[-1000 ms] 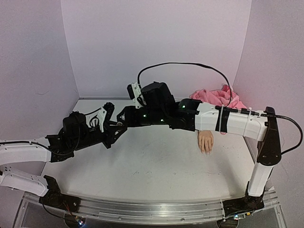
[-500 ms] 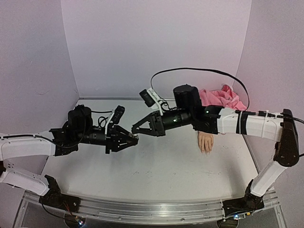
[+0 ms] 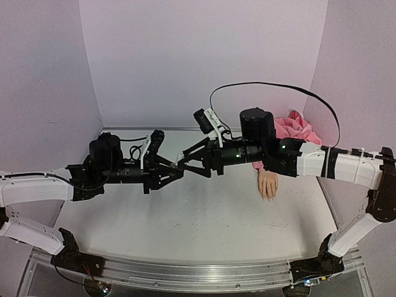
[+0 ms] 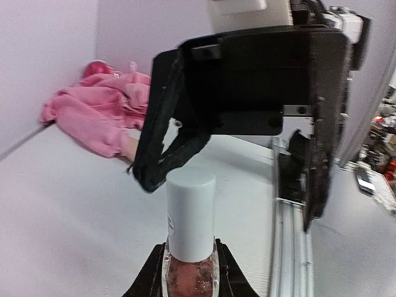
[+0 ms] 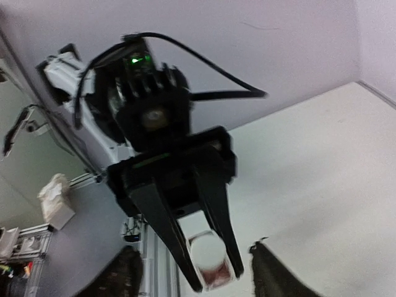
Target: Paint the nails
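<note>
My left gripper (image 3: 174, 175) is shut on a small pinkish polish bottle (image 4: 189, 272) with a white cap (image 4: 190, 213), held above the table with the cap pointing at the right arm. The right gripper (image 3: 184, 167) faces it tip to tip, open. One black finger (image 4: 151, 176) stands just beside the cap top and the other finger (image 4: 312, 198) far to the side. From the right wrist the bottle (image 5: 210, 260) shows between the left gripper's fingers. The mannequin hand (image 3: 267, 184) lies palm down at the right, and its nails (image 3: 270, 195) are too small to make out.
The pink sleeve (image 3: 297, 127) is bunched in the back right corner, also pink sleeve (image 4: 93, 120) in the left wrist view. A black cable (image 3: 278, 90) arcs above the right arm. The aluminium rail (image 3: 198, 272) runs along the near table edge.
The right arm has pulled back to the right and its gripper is open. The left gripper still holds the bottle, tip to tip with the right gripper.
</note>
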